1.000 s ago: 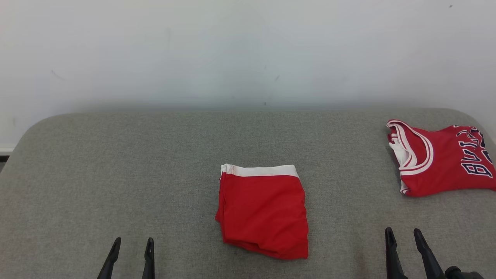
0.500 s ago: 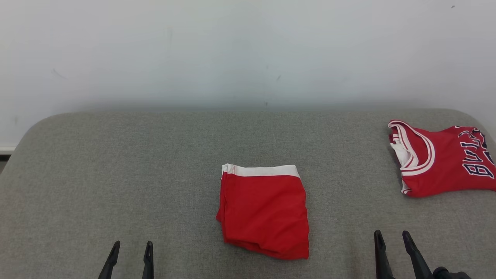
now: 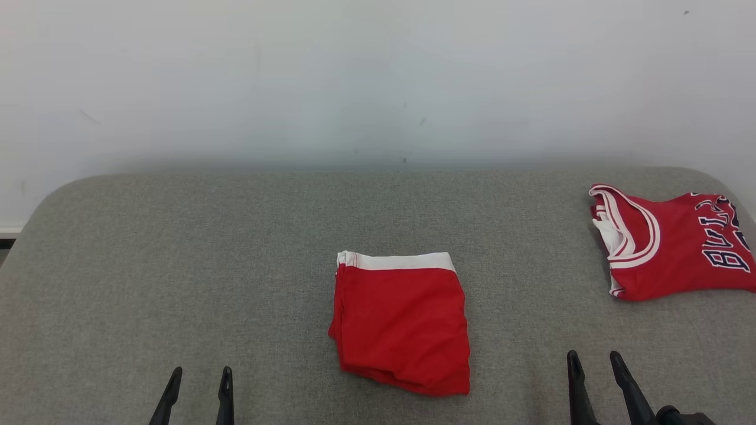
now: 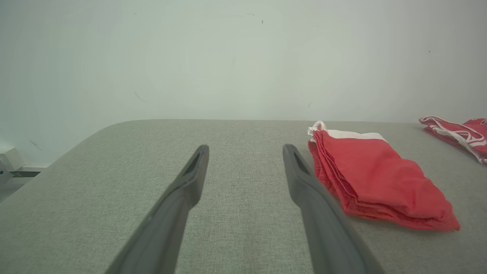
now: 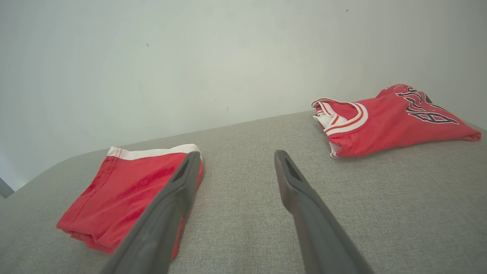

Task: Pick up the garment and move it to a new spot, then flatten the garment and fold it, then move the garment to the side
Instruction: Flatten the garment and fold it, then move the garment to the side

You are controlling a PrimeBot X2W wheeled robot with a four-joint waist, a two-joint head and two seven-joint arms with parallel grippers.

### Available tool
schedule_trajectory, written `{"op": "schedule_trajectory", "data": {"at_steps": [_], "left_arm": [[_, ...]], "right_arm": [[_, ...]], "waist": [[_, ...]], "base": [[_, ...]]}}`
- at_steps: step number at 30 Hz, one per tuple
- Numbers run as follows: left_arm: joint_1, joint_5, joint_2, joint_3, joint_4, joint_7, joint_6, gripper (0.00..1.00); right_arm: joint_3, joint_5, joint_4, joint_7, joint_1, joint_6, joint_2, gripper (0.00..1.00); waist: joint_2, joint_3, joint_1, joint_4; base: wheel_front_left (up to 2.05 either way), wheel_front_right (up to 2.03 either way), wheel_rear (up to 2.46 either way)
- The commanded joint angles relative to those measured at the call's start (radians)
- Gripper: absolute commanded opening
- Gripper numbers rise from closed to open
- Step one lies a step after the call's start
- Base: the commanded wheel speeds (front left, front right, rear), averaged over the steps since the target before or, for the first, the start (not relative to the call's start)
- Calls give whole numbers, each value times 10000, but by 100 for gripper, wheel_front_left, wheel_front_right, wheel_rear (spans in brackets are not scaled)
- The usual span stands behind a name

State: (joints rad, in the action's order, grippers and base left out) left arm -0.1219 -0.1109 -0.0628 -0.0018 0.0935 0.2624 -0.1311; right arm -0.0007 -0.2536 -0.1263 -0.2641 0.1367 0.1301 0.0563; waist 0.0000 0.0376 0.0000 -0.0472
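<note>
Two red garments are seen on a grey padded table [image 3: 177,265] set against a pale wall [image 3: 354,77]. A pair of shorts [image 3: 401,327], red with a white waistband [image 3: 396,260], is laid folded and flat near the middle of the table, the waistband turned toward the wall; stacked layers of cloth are shown along its left edge in the left wrist view, and some rumpling is seen at its near edge. A jersey [image 3: 667,245], red with a white-trimmed neck and dark lettering, is laid loosely folded at the table's far right, well apart from the shorts; its right part is cut off by the edge of the head view.

The left gripper [image 3: 201,372] is held low over the near left of the table, its fingers spread and nothing pinched between them; bare grey cloth is seen in the gap. The right gripper [image 3: 593,355] is held over the near right of the table, between the shorts and the jersey from side to side; its fingers are likewise spread and nothing is carried. Neither garment is touched by either gripper.
</note>
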Motion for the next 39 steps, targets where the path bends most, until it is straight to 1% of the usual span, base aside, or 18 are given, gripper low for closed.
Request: {"op": "schedule_trajectory", "data": {"at_steps": [1,39], "left_arm": [[-95,67,30,29,-16,13,13,100],[-97,97,73,197,43,13,13,100]], "right_arm": [[-2,13,-16,-8,-76,12,-19,100],[15,-48,-88,-8,-36,12,-12,100]], "waist": [[0,4,0,1],[0,-29,0,-35]], "base": [[0,0,0],[0,0,0]]}}
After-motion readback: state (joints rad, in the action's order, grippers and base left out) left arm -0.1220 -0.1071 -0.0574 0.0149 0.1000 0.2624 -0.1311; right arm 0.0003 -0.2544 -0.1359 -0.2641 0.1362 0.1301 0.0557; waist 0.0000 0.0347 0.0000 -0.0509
